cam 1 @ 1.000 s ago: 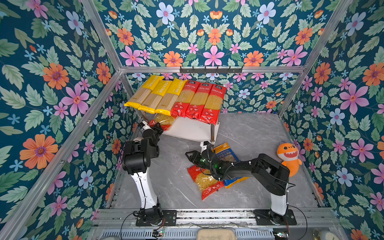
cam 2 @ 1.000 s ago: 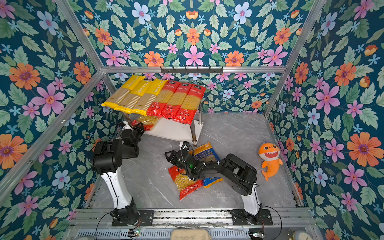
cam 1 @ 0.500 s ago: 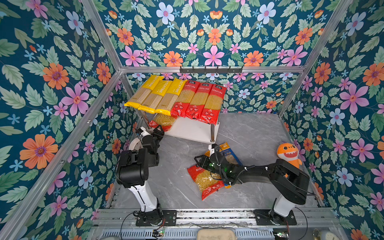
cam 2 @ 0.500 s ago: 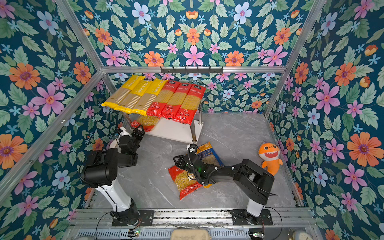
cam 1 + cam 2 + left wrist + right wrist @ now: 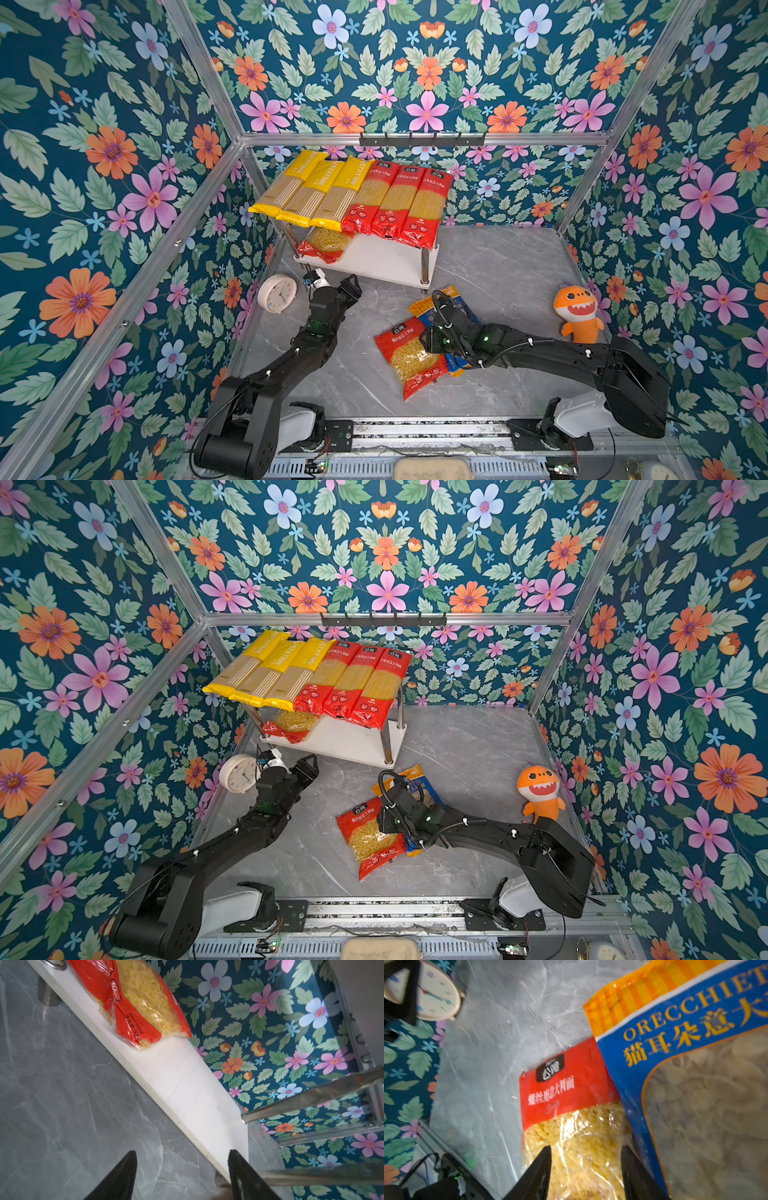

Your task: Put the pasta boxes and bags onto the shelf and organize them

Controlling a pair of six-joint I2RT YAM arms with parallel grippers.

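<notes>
The shelf [image 5: 386,262] [image 5: 353,742] carries three yellow spaghetti packs [image 5: 307,189] and three long red packs [image 5: 399,203] on its top board. A red short-pasta bag [image 5: 326,245] [image 5: 141,1001] lies at the left of the lower board [image 5: 180,1084]. A second red short-pasta bag [image 5: 411,357] [image 5: 370,837] [image 5: 566,1093] lies on the table, its edge under the blue-orange orecchiette bag [image 5: 440,301] [image 5: 409,779] [image 5: 695,1064]. My left gripper [image 5: 351,286] [image 5: 307,766] [image 5: 182,1151] is open and empty in front of the lower board. My right gripper [image 5: 428,338] [image 5: 384,814] [image 5: 586,1147] is open just over the table's red bag.
A white clock [image 5: 277,293] [image 5: 239,773] [image 5: 431,993] leans on the left wall beside my left gripper. An orange shark plush [image 5: 579,309] stands at the right wall. A black hook rail [image 5: 422,139] hangs on the back frame. Chrome legs [image 5: 311,1097] stand at the shelf's corners.
My left gripper opened, left the red bag on the lower board and drew back from the shelf. My right arm stretched low and its gripper moved onto the table's red bag.
</notes>
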